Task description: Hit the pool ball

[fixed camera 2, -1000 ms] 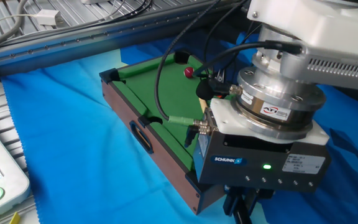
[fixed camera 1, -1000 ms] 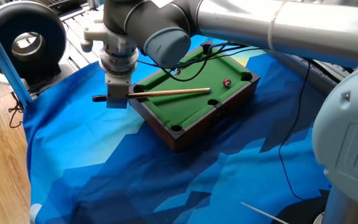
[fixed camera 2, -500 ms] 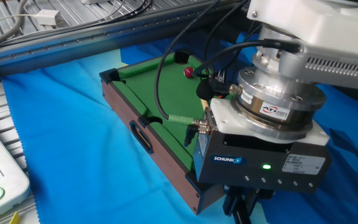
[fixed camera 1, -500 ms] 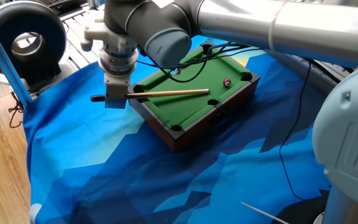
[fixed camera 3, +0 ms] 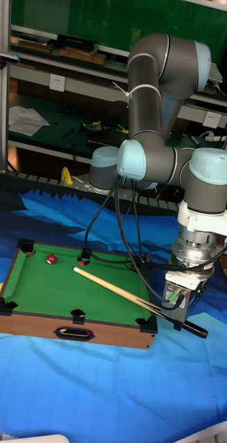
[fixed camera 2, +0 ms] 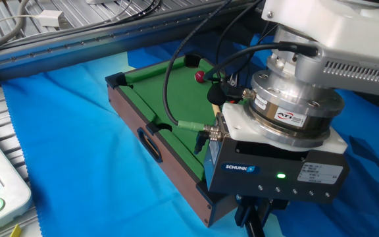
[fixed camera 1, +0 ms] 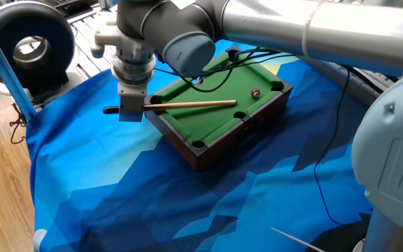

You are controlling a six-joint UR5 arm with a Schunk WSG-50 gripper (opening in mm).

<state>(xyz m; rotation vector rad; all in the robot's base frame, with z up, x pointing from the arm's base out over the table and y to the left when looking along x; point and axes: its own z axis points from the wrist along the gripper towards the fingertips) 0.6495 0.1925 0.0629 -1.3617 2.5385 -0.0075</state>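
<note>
Gripper (fixed camera 3: 180, 320) jaws seem clamped on the cue stick (fixed camera 1: 187, 104), tip well short of the pool ball (fixed camera 1: 255, 92)

"SCHUNK" on the hand's (fixed camera 2: 254, 220) black body; "ATI" on the silver ring (fixed camera 2: 288, 116) above.

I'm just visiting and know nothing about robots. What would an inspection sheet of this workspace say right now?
Surface: blue cloth covering the table.
Job's things: pool ball on the green felt of the mini pool table near a corner pocket; cue stick lies over the felt, tip short of the ball.
Clutter: nothing seen.
Grippers: gripper beside the table's end, shut on the cue stick's butt.
Cables: black cables drape over the felt.
Surroundings: black fan; shelves behind.
</note>
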